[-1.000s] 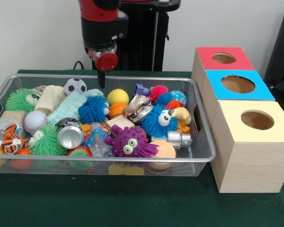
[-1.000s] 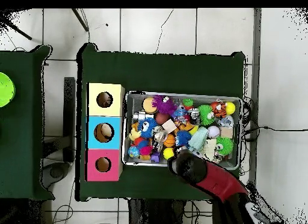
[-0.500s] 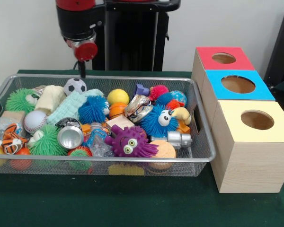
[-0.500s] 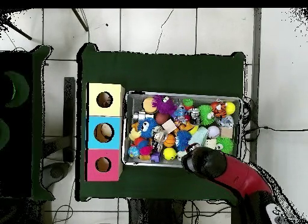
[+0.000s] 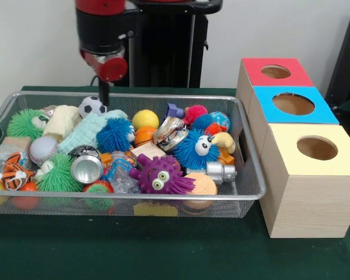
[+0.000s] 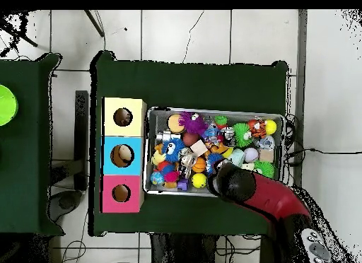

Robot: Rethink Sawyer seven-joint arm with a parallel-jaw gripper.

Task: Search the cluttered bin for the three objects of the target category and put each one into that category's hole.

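Claw (image 5: 104, 93) hangs upper left of the front view, a thin dark tip under a red knuckle, just above the far rim of the bin (image 5: 163, 197) beside the soccer ball (image 5: 92, 106). Whether it is open or closed cannot be told; nothing seen in its hold.

Front view: wire-mesh bin, rectangular, packed full. Spiky rubber balls in green (image 5: 25, 123) and blue (image 5: 114, 135), a stitched baseball (image 5: 42, 149), smooth yellow ball (image 5: 145, 119), shiny metal can (image 5: 86, 167), crumpled foil-like piece (image 5: 171, 133), knitted pale-green cloth (image 5: 84, 132), purple knobbly toy with eyes (image 5: 160, 175). At right, three wooden boxes with round holes: red top (image 5: 275, 71), blue top (image 5: 293, 103), yellow top (image 5: 317, 147). Which category is the target is not evident; judging by the crowded bin, sorting looks barely begun.

Overhead view: arm (image 6: 258, 196) covers the bin's lower right corner. Blue box hole (image 6: 122, 155) shows something pale inside, possibly one item already dropped. Green felt counter (image 6: 191, 83) otherwise bare.
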